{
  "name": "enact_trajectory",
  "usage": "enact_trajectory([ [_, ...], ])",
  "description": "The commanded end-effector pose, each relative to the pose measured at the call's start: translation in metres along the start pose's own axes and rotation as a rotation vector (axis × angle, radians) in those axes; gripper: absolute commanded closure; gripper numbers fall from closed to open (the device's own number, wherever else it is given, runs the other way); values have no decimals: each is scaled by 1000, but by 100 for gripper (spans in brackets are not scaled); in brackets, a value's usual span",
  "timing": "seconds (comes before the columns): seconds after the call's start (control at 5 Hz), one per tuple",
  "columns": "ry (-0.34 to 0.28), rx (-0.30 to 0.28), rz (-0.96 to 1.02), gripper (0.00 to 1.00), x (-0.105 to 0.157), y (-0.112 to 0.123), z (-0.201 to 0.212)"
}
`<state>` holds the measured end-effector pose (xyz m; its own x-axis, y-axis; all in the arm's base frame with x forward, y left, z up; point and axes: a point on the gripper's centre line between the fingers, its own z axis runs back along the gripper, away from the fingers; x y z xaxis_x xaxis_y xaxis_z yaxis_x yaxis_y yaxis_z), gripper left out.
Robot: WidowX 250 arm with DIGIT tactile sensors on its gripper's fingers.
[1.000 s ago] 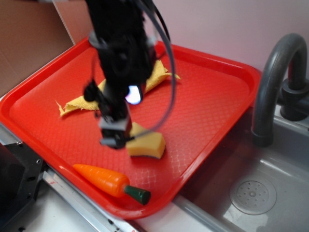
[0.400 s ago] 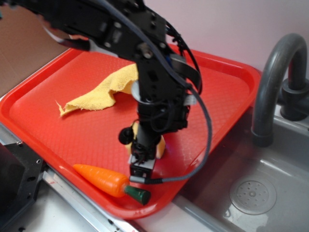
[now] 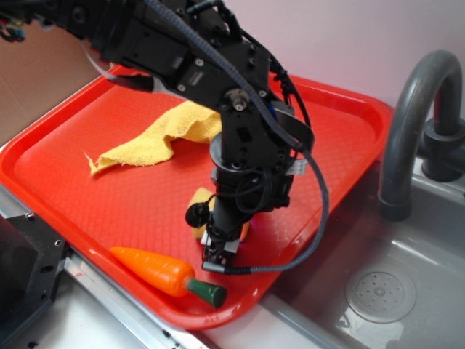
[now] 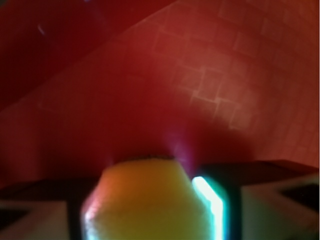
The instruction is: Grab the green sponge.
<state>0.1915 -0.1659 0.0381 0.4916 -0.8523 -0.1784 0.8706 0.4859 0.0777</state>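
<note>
The green sponge sits low on the red tray, toward the six o'clock edge, and most of it is hidden behind the black arm; only a yellow corner peeps out at the arm's nine o'clock side. The end effector is down at the sponge, its tip pointing toward the tray's near rim; in the wrist view the sponge's yellow foam fills the space between the two fingers, so it looks to be flanked on both sides; whether the fingers are actually squeezing it yet I cannot tell from here.

It looks like a light, soft block of foam that should give under pressure and spring back; I'd judge it grippy rather than slippery and in no way fragile; the best hold seems across the thick yellow body at mid-height, pinched firmly enough to dent it.

The carrot lies just beside it at about seven o'clock, close enough to get nudged; the yellow cloth is well apart at eleven o'clock; a grey faucet stands off the tray at three o'clock.
</note>
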Motion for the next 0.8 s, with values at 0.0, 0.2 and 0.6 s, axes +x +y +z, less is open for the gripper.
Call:
enact_trajectory([
  [0.0,-141,-1,125,100,-20,25,62],
  [0.2,-108,63,383,100,-45,48,107],
  [0.6,-195,-52,891,100,-121,61,164],
])
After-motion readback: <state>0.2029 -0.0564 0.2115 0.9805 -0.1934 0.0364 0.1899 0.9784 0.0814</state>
